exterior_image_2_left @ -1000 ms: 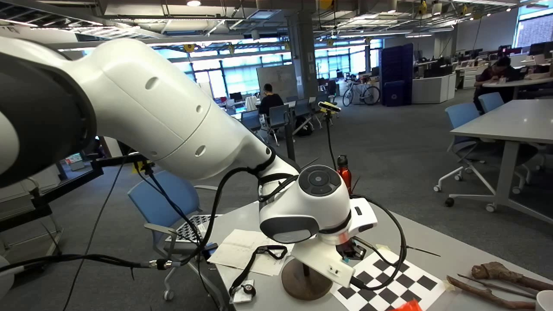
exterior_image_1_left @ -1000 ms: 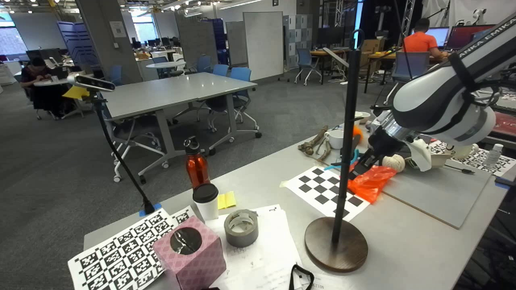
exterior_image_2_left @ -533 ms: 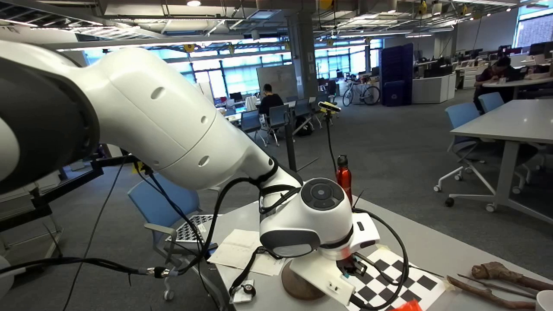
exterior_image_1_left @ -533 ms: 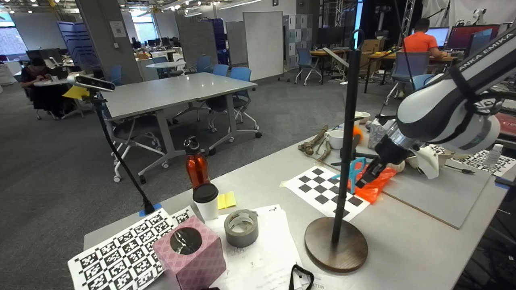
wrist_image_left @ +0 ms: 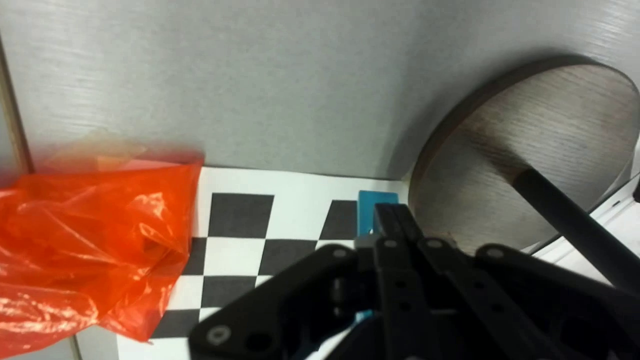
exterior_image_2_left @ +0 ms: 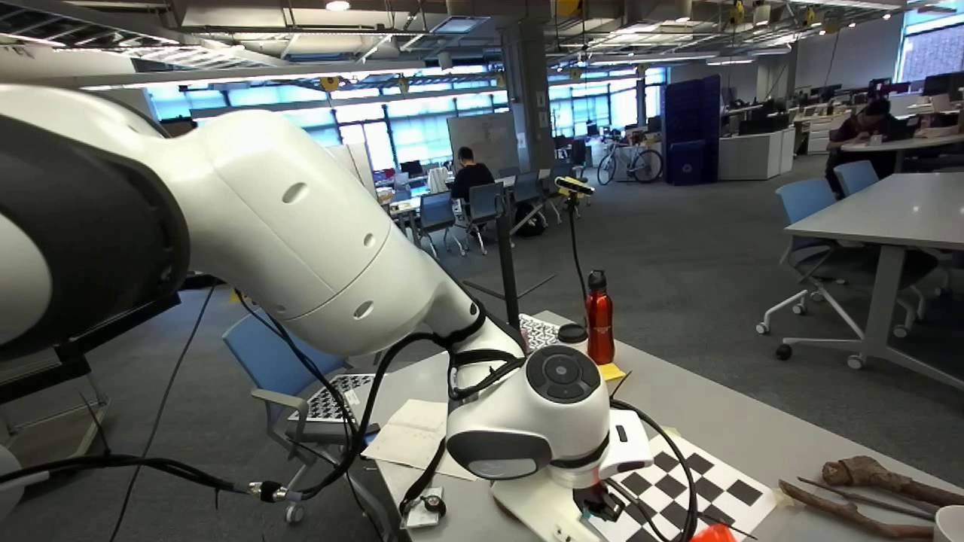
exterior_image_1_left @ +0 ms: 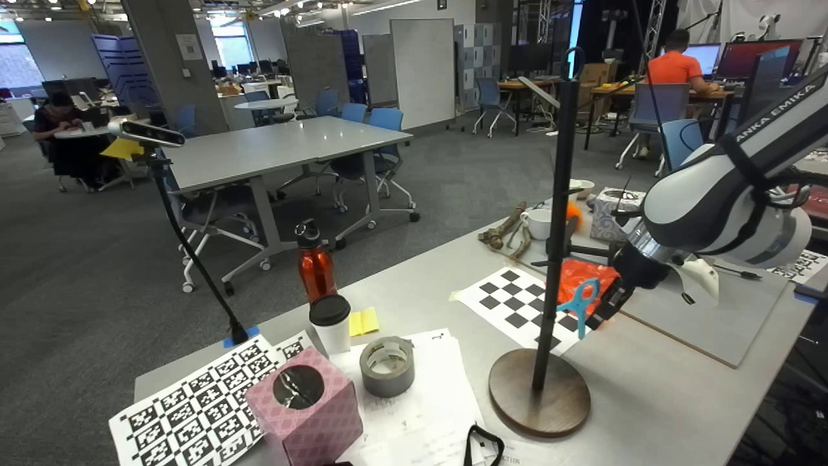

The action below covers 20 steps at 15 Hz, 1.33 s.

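My gripper (wrist_image_left: 392, 206) is shut, its two fingertips pressed together. A light-blue, scissors-like tool (exterior_image_1_left: 579, 308) is pinched at the fingertips and hangs above the table, its ring end up in an exterior view. In the wrist view a flat part of that blue tool (wrist_image_left: 366, 210) shows just behind the fingertips; most of it is hidden by the fingers. Seen from an exterior view, the gripper (exterior_image_2_left: 601, 504) hangs low near the checkerboard sheet (exterior_image_2_left: 734, 489). Beside it stands a black pole on a round wooden base (exterior_image_1_left: 540, 404). A crumpled orange plastic bag (wrist_image_left: 90, 250) lies partly over the checkerboard.
A grey board (exterior_image_1_left: 705, 327) lies under the arm. Sticks (exterior_image_1_left: 501, 226), a white mug (exterior_image_1_left: 539, 224) and a patterned box (exterior_image_1_left: 608, 217) stand behind. Nearer are tape (exterior_image_1_left: 387, 375), a pink box (exterior_image_1_left: 317, 421), a cup (exterior_image_1_left: 333, 333) and a red bottle (exterior_image_1_left: 317, 272).
The arm has come lower, and the gripper has moved down and to the right in an exterior view. The blue tool has travelled along with it, swinging out from behind the pole.
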Each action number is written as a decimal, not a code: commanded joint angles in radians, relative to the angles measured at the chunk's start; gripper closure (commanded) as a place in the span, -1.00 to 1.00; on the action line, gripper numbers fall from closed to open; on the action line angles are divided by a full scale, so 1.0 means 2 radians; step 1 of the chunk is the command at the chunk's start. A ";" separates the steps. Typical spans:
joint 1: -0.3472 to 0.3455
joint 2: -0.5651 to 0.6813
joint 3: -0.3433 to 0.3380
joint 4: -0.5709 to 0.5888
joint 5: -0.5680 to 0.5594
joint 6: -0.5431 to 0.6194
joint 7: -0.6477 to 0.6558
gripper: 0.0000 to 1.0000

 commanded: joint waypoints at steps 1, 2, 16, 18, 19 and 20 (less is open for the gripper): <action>-0.013 0.002 0.009 0.002 0.001 -0.039 0.015 0.99; -0.012 0.002 0.007 0.002 0.004 -0.047 0.017 0.99; 0.003 0.001 -0.022 0.001 0.002 -0.054 0.059 -0.61; 0.003 0.001 -0.024 0.001 0.001 -0.052 0.064 -0.92; 0.004 0.000 -0.025 0.000 0.000 -0.051 0.065 -0.99; 0.004 0.000 -0.025 -0.001 0.000 -0.050 0.067 -1.00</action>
